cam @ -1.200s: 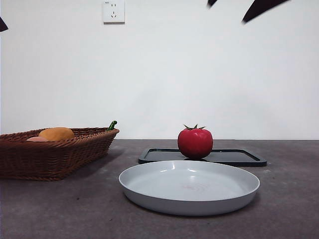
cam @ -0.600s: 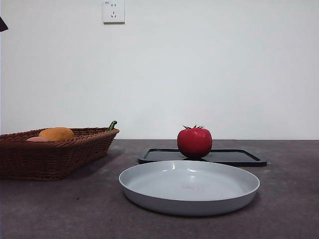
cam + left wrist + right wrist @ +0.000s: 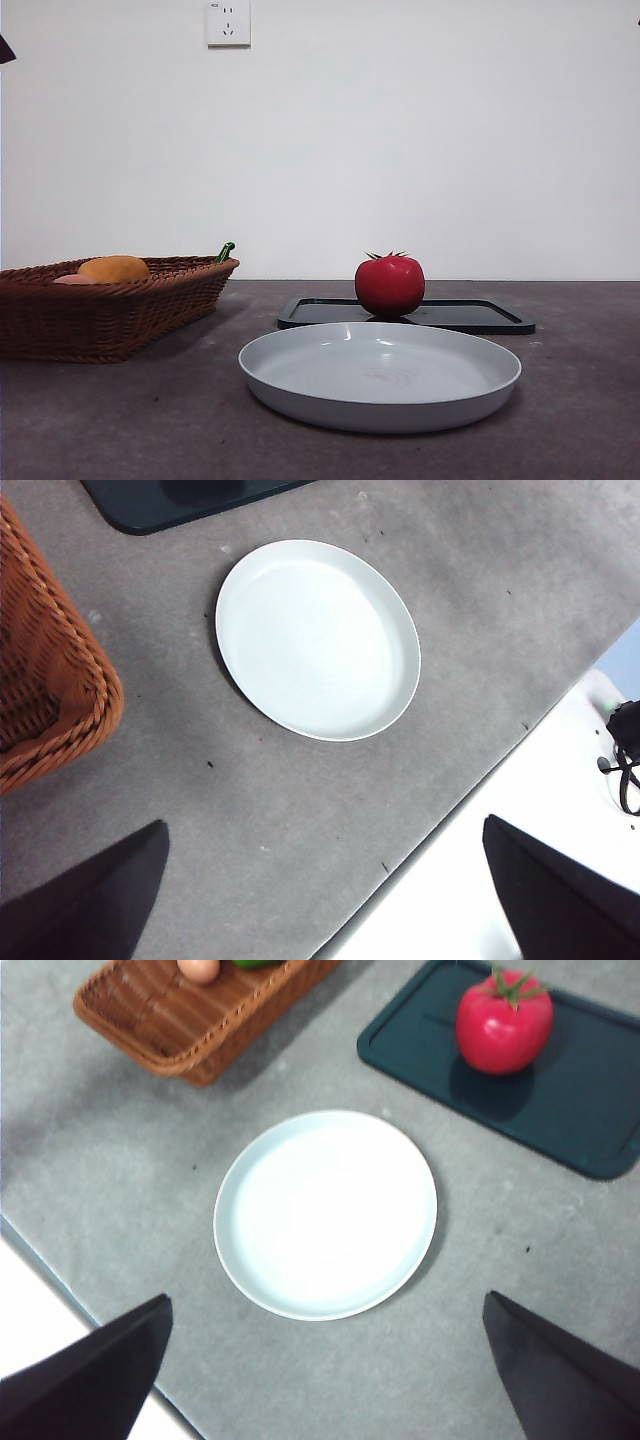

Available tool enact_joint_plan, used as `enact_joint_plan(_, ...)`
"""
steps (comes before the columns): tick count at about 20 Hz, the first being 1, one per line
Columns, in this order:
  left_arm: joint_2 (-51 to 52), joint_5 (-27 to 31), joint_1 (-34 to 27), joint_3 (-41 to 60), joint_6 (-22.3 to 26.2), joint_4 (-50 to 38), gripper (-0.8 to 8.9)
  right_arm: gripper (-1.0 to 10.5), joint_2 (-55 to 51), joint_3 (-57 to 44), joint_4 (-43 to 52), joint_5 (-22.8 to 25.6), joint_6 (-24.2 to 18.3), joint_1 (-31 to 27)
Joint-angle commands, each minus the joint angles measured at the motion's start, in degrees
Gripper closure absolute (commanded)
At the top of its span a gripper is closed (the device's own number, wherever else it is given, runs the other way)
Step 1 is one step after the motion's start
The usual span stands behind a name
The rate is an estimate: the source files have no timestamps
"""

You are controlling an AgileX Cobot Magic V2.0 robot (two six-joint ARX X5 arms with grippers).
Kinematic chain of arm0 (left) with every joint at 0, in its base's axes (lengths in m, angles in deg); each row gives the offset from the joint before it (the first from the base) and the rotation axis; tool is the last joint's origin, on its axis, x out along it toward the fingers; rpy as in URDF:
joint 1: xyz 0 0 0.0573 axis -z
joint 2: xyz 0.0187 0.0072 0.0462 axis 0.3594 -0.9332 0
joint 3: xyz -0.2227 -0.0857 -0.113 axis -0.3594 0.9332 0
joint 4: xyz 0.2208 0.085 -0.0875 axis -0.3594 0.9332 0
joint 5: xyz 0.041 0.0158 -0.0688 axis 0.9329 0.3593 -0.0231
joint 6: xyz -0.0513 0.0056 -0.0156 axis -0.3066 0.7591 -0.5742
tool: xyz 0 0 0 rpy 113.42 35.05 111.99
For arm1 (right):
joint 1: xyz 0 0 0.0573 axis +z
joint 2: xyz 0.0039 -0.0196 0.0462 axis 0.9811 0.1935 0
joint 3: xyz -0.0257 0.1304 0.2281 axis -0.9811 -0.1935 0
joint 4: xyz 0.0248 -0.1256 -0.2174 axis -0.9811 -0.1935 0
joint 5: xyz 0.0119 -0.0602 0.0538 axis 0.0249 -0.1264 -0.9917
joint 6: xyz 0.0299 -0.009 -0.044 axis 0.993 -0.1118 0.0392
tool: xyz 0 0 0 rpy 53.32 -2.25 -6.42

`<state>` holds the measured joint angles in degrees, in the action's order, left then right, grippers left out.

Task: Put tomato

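The tomato (image 3: 390,285) sits upright on the black tray (image 3: 470,317) just right of the frame's centre in the front view, its green calyx pointing up, nothing touching it. In the right wrist view the same tomato (image 3: 504,1022) stands on the tray (image 3: 580,1090) in the upper right of the frame. The grey plate (image 3: 380,375) lies in front of the tray, low in the middle, with nothing on it. At the left edge sits the wicker basket (image 3: 110,310), holding an orange-yellow fruit (image 3: 113,268). Both arms hang high above the table. The left gripper (image 3: 325,900) has its jaws spread wide and grips nothing; it looks down on the plate (image 3: 317,638). The right gripper (image 3: 325,1380) is likewise wide apart and empty, off to the right of the plate (image 3: 325,1213)
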<state>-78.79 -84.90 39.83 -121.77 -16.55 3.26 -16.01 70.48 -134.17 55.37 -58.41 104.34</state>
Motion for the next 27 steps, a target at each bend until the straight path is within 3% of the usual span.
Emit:
enact_joint_plan(1, -0.31, -0.11, 0.11, -1.11, 0.72, -0.26, 3.17, 4.5, 0.35, 0.46, 0.61, -0.24, 0.63, 0.37)
enact_joint_plan(3, -0.31, -0.11, 0.11, -1.11, 0.72, -0.24, 3.55, 5.1, 0.35, 0.46, 0.61, -0.22, 0.63, 0.37)
enact_joint_plan(6, -0.31, -0.11, 0.11, -1.11, 0.72, -0.26, 5.81, 7.7, 0.35, 0.46, 0.57, -0.22, 0.63, 0.37)
enact_joint_plan(9, -0.31, -0.11, 0.11, -1.11, 0.72, -0.24, 8.05, 9.4, 0.35, 0.46, 0.57, -0.22, 0.61, 0.37)
enact_joint_plan(27, -0.28, -0.11, 0.11, -1.11, 0.70, -0.31, 8.06, 9.4, 0.33, 0.46, 0.79, 0.00, 0.63, 0.35)
